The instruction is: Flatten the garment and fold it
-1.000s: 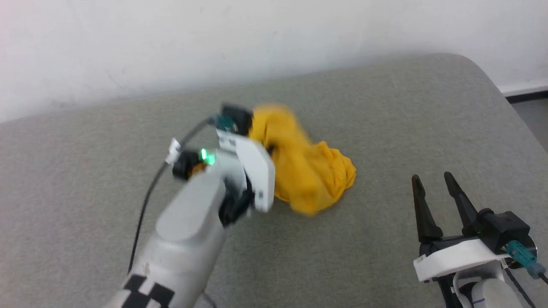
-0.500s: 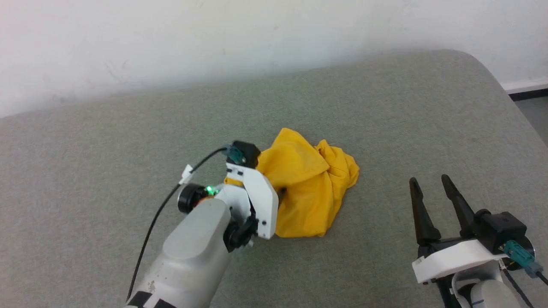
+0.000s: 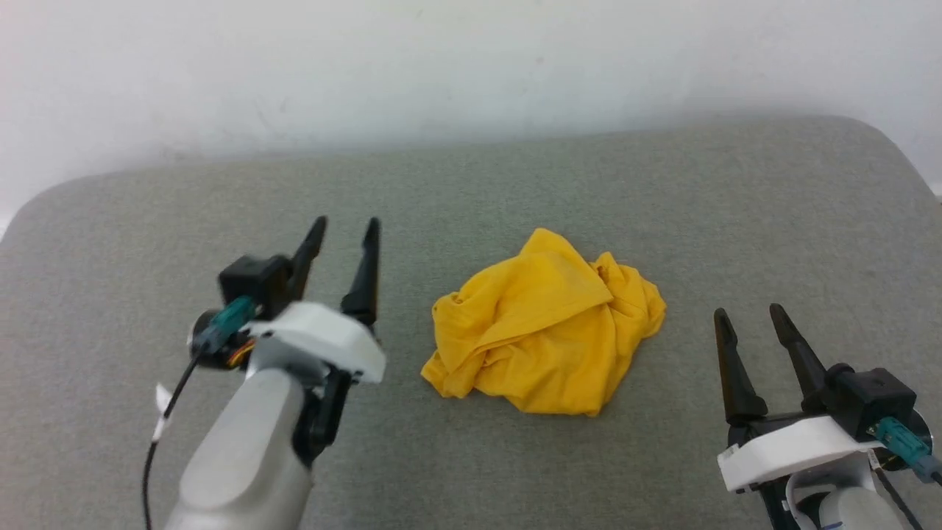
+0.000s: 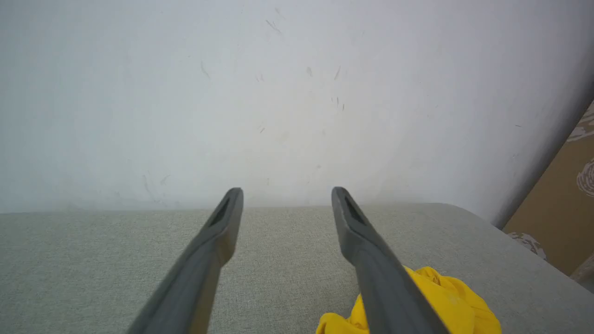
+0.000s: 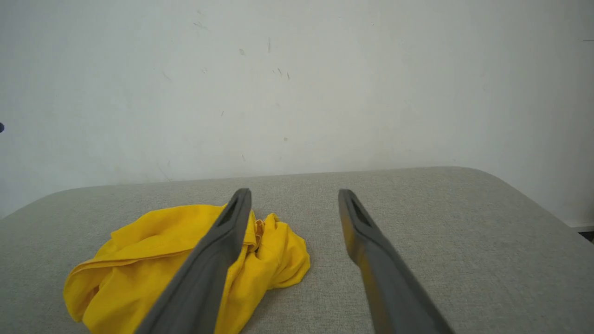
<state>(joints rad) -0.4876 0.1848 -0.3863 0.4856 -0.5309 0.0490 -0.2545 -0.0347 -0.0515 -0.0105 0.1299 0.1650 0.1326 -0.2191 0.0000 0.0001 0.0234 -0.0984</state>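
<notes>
1. Garment: mustard-yellow, crumpled into a loose heap, neither flattened nor folded. Ridges and creases all over, with one broader, smoother flap draped across its upper left part.
2. Resting on the grey fabric-covered worktop, a little right of centre in the head view and well clear of every edge.
3. Left claw: near the left side of the heap but apart from it. Fingers spread wide with nothing between them, tips pointing toward the wall.
4. In the left wrist view, heap low at the right, partly hidden behind the right-hand finger. Bare grey cloth seen through the gap between the fingers.
5. Right claw: at the lower right of the head view, to the right of the heap and nearer the robot, not touching it. Fingers likewise apart and empty.
6. In the right wrist view, heap at the lower left, partly covered by the left-hand finger, with its right part and bare worktop seen between the fingers.
7. Further out: rounded far corners of the worktop against the white, lightly scuffed wall.
8. A black cable hanging beside the pale left forearm.
9. A brown panel with pale markings at the right edge of the left wrist view.
</notes>
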